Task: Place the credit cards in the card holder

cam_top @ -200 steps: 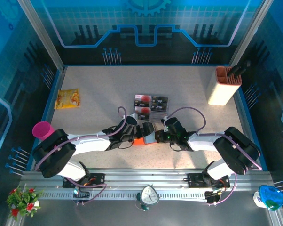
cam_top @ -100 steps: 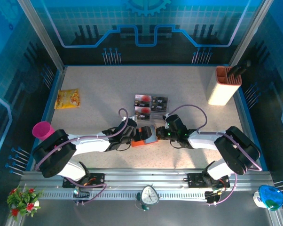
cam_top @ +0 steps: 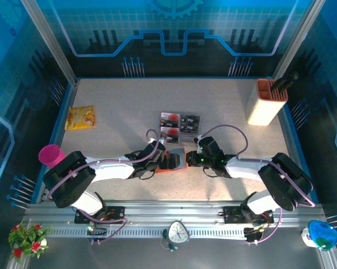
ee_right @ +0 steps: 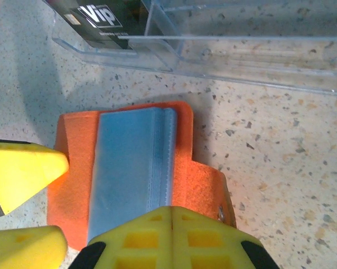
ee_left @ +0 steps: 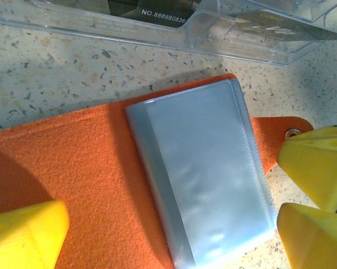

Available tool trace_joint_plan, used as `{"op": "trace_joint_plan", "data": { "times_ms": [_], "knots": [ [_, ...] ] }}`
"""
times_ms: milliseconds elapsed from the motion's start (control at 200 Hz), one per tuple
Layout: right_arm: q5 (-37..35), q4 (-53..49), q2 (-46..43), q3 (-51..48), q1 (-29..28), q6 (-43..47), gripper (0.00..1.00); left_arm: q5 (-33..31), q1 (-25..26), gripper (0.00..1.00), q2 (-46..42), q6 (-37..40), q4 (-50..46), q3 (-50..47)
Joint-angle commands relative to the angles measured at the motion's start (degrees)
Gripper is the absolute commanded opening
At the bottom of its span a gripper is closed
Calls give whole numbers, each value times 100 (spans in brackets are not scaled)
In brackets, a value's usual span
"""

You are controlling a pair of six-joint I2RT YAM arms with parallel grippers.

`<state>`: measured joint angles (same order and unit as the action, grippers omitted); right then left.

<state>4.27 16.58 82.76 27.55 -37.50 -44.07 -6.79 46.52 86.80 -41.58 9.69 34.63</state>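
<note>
While card holder (cam_top: pixel 173 161) lies unfolded on surface (cam_top: pixel 112 101), pockets up, just before clear tray (ee_left: pixel 213 39) of credit cards (cam_top: pixel 188 120): left gripper (cam_top: pixel 160 162) spread, straddling it; right gripper (ee_right: pixel 171 227) clenched empty over clasp tab (ee_left: pixel 291 133), likely pinning it flat for loading.

Card holder (cam_top: pixel 179 159) lies on table (cam_top: pixel 112 101), near centre. Tray (cam_top: pixel 200 128) sits just behind it, credit cards (cam_top: pixel 169 119) in the tray. Container (cam_top: pixel 263 109) stands at far right. Packet (cam_top: pixel 80 117) lies at far left. Cup (cam_top: pixel 51 153) is at the table's left edge, nearer than the packet.
</note>
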Motion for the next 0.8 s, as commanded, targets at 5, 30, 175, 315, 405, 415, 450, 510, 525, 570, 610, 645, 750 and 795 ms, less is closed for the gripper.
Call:
{"op": "trace_joint_plan", "data": {
  "times_ms": [5, 30, 175, 315, 405, 415, 450, 510, 525, 570, 610, 645, 750, 795],
  "knots": [
    [125, -68, 48, 270, -30, 84, 4, -162, 15, 97, 141, 177, -442, -7],
    [144, -59, 92, 306, -34, 91, 4, -174, 19, 96, 133, 184, -434, -17],
    [248, 65, 345, 472, -37, 101, 4, -181, 24, 91, 125, 238, -407, -44],
    [306, 58, 598, 668, -46, 159, 4, -182, 22, 89, 115, 264, -389, -71],
    [335, 20, 769, 774, -43, 222, 4, -198, 23, 88, 105, 299, -380, -84],
    [326, 21, 790, 784, -40, 230, 4, -204, 26, 88, 99, 300, -376, -87],
    [335, 2, 855, 812, -39, 255, 4, -209, 22, 87, 93, 316, -372, -93],
    [320, -42, 961, 853, -46, 306, 4, -216, 24, 86, 76, 334, -363, -106],
    [321, -47, 990, 857, -43, 319, 4, -218, 26, 86, 73, 339, -363, -109],
    [320, -58, 1061, 870, -39, 347, 4, -233, 24, 86, 53, 350, -363, -132],
    [320, -67, 1105, 851, -38, 348, 4, -257, 22, 86, 39, 356, -371, -154],
    [320, -59, 1134, 821, -38, 347, 3, -269, 19, 86, 13, 367, -372, -174],
    [342, 38, 1124, 659, -39, 290, 3, -314, 23, 86, -19, 396, -398, -228],
    [346, 70, 1106, 590, -42, 255, 3, -323, 22, 86, -19, 413, -398, -246]
  ]
}}
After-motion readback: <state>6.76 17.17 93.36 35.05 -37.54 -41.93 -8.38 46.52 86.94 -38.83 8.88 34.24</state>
